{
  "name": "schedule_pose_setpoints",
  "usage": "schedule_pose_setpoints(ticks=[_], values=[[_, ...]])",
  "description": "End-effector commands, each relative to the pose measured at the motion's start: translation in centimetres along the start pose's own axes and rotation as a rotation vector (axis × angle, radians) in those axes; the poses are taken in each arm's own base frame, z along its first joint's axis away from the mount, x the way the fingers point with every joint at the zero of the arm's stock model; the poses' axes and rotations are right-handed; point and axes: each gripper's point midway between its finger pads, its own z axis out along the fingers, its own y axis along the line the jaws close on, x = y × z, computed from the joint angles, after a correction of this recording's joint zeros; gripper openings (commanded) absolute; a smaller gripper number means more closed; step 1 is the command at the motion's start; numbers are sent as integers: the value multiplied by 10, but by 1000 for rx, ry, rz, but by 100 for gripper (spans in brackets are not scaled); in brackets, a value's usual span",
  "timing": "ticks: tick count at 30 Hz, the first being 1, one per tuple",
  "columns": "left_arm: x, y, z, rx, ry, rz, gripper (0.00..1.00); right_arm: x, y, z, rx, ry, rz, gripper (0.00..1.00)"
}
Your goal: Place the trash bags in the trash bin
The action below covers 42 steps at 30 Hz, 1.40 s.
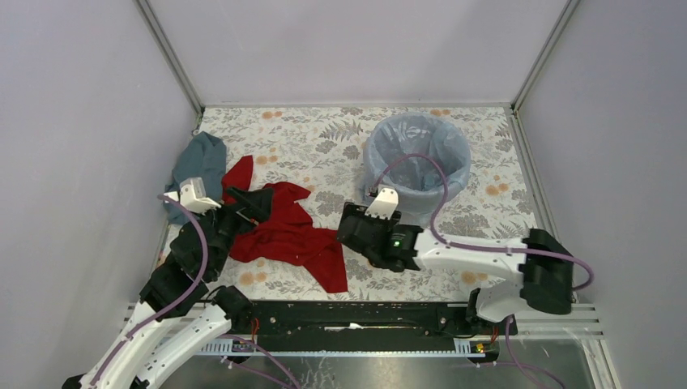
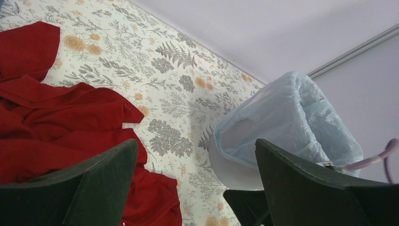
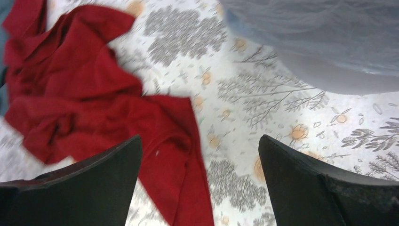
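- The pale blue trash bag (image 1: 417, 146) sits inside the grey trash bin (image 2: 230, 169). Its top edge folds out over the rim.
- The bin stands upright on the far right part of the flowery desk (image 1: 316, 138).
- The left fingers (image 2: 101, 176) are spread wide apart and hold nothing. They hang over the near left side of the red cloth (image 1: 283, 231).
- The right fingers (image 3: 94, 176) are spread wide too and hold nothing. They are low over the desk, just in front of the bin, between it and the red cloth.
- A teal-grey cloth (image 1: 198, 162) lies by the left wall, just beside the red cloth.
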Motion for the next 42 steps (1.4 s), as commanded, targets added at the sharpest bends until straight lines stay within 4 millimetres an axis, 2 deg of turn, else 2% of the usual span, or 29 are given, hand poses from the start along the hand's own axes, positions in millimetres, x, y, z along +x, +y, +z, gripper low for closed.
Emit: schedule_pose_setpoints(ticks=[1, 7, 15, 21, 24, 30, 35, 38, 40, 42], values=[[-8, -7, -6, 45, -23, -10, 99, -35, -24, 16, 220, -305, 115, 100], [-8, -4, -13, 54, -19, -1, 99, -56, -53, 30, 429, -446, 74, 99], [-10, -3, -15, 55, -22, 29, 99, -87, -91, 75, 597, -499, 40, 100], [-11, -2, -15, 51, -21, 52, 99, -111, -140, 106, 731, -503, 9, 100], [-12, 0, -15, 42, -25, 64, 99, -121, -167, 126, 757, -454, 58, 100], [-19, 0, -16, 38, -50, 82, 99, -161, -217, 169, 726, -433, 161, 100], [-22, -2, -17, 42, -51, 91, 99, -186, -267, 179, 859, -423, 218, 100], [-22, -1, -18, 40, -47, 96, 99, -203, -296, 177, 926, -444, 218, 100], [-21, -1, -18, 36, -41, 103, 99, -209, -305, 168, 980, -442, 135, 100], [-21, -1, -18, 35, -38, 107, 99, -203, -300, 164, 937, -391, 111, 100]])
